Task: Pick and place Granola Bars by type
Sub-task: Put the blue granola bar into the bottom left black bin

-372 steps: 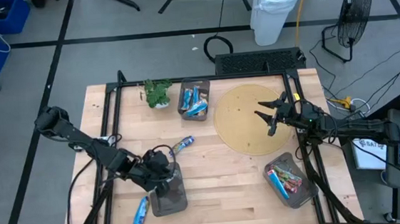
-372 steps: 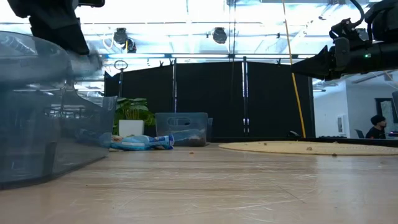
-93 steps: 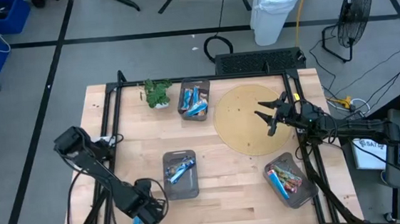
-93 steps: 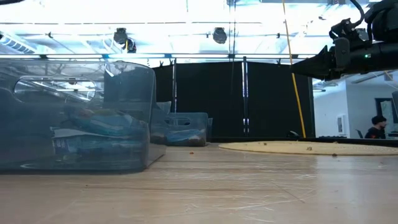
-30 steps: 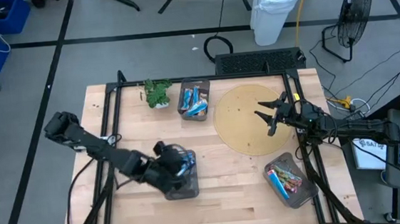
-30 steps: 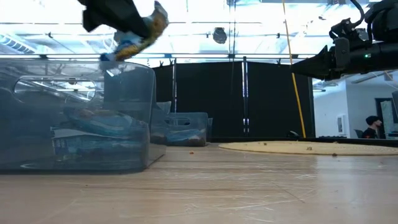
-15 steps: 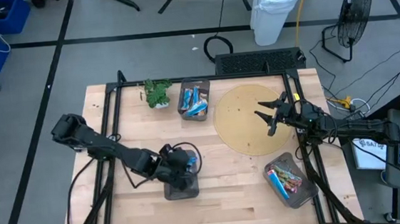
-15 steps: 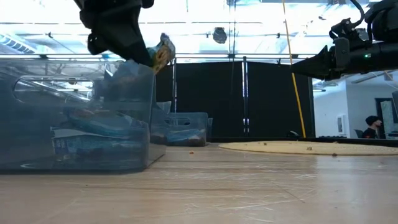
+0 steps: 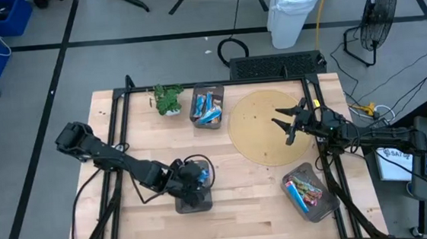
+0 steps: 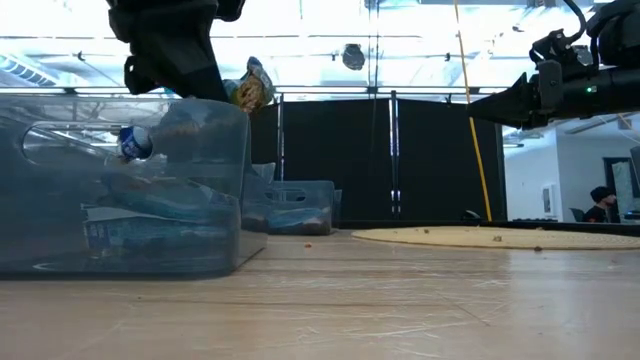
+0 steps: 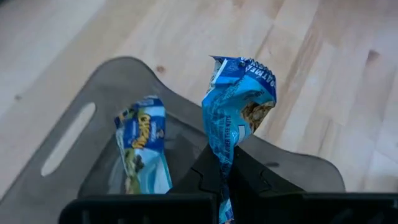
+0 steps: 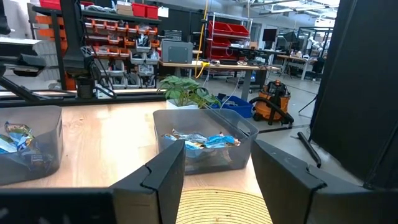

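Lower now than half a second ago, the blue granola bar (image 11: pixel 236 115) hangs pinched at one crimped end in my left gripper (image 11: pixel 225 177) fingers, over the grey bin (image 11: pixel 81 130). It looks light, crinkly and slippery; I'd grip wrapper ends. Right gripper (image 9: pixel 288 123) waits over the round mat (image 9: pixel 256 127), fingers spread.

White lettering ran along the top edge of the blue granola bar wrapper (image 11: pixel 235 118) pinched in the left gripper (image 11: pixel 224 176), crumpled but seeming to read "OATMEAL". The second blue wrapper (image 11: pixel 142 151) lying in the grey bin (image 11: pixel 68 144) bore yellow print, but that was illegible. Apart from "SAFE" on the white card by the keyboard, no other text, number or sign could be read anywhere.
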